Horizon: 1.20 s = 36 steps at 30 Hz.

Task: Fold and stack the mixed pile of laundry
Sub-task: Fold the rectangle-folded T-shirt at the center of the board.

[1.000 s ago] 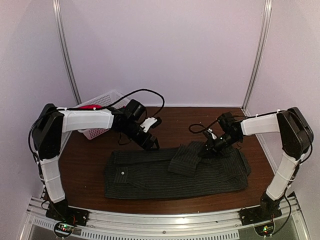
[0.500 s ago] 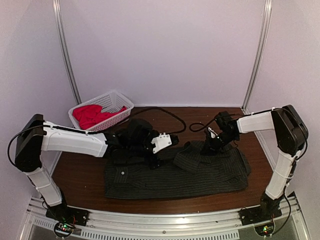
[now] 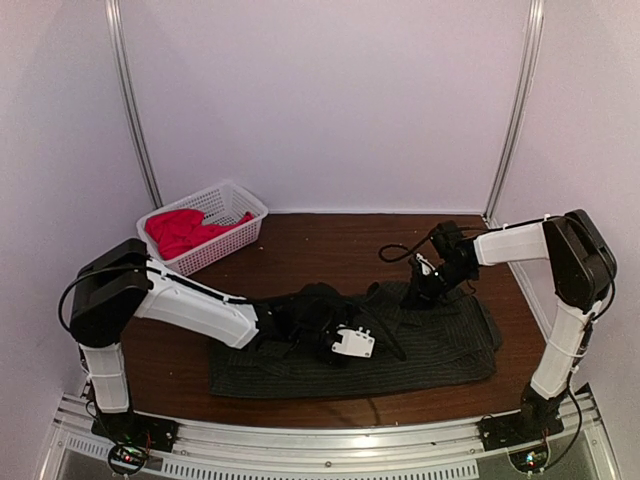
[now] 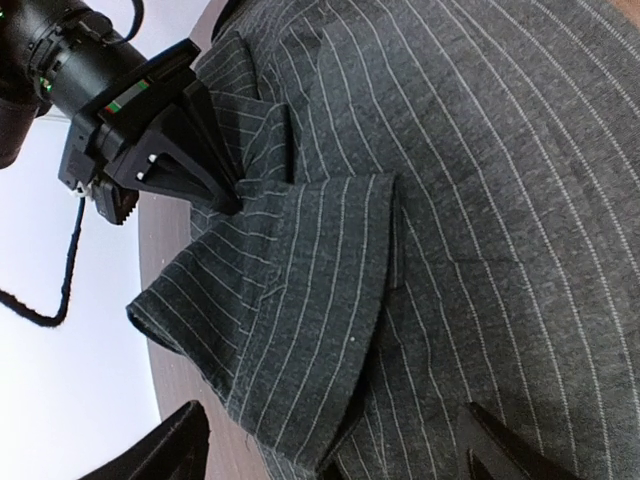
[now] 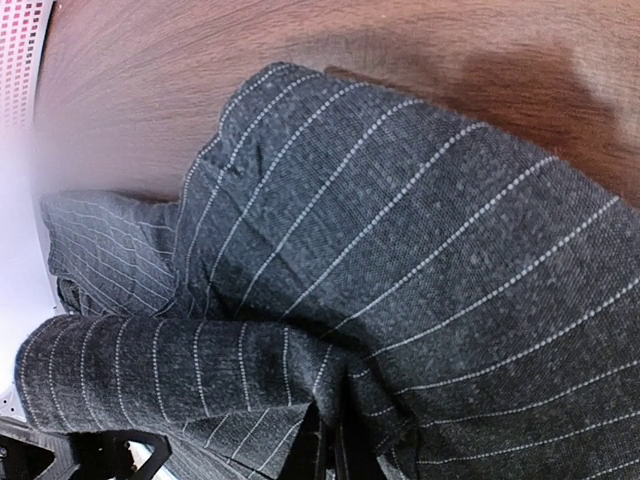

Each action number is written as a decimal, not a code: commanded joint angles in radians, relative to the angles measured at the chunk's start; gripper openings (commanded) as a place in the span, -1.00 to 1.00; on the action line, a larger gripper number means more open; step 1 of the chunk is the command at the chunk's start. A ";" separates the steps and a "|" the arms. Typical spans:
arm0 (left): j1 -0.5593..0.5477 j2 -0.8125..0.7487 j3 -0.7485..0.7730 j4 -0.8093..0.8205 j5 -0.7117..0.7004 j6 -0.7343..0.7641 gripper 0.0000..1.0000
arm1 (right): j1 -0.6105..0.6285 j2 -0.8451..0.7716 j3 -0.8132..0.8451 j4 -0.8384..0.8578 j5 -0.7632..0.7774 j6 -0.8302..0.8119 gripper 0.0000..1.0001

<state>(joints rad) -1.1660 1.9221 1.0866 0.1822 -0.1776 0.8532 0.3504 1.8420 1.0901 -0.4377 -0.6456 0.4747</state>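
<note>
Right pincer [image 3: 420, 290] clamped on a cloth fold; left pincer [image 3: 362, 338] spread wide, holding nothing.
Right pincer's jaws are closed tight on a raised flap of the pinstriped shirt [image 3: 445, 340] at its far edge. The left wrist view shows its tip [image 4: 222, 192] biting where the flap bunches. The left pincer's fingers [image 4: 175, 450] stand far apart just over the shirt's middle; contact cannot be told. The shirt lies spread across the near half of the table [image 3: 330, 240]. The red T-shirt [image 3: 183, 230] sits crumpled in the white basket [image 3: 247, 206] at far left, well apart.
</note>
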 commanded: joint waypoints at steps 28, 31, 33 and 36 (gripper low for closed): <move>-0.005 0.029 0.270 -0.203 -0.016 -0.045 -1.00 | -0.017 -0.162 0.076 -0.132 -0.050 -0.099 -0.34; -0.004 -0.057 0.278 -0.324 0.012 -0.139 -1.00 | -0.041 -0.283 0.077 -0.133 -0.036 -0.121 -0.12; -0.004 -0.107 0.290 -0.390 0.063 -0.204 -1.00 | -0.066 -0.352 0.075 -0.110 -0.044 -0.120 0.04; -0.006 -0.153 0.344 -0.507 0.142 -0.295 -1.00 | -0.108 -0.423 0.077 -0.064 -0.064 -0.107 0.21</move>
<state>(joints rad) -1.1687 1.8542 1.3449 -0.1585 -0.1608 0.7273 0.2909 1.5089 1.1393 -0.5484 -0.6868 0.3779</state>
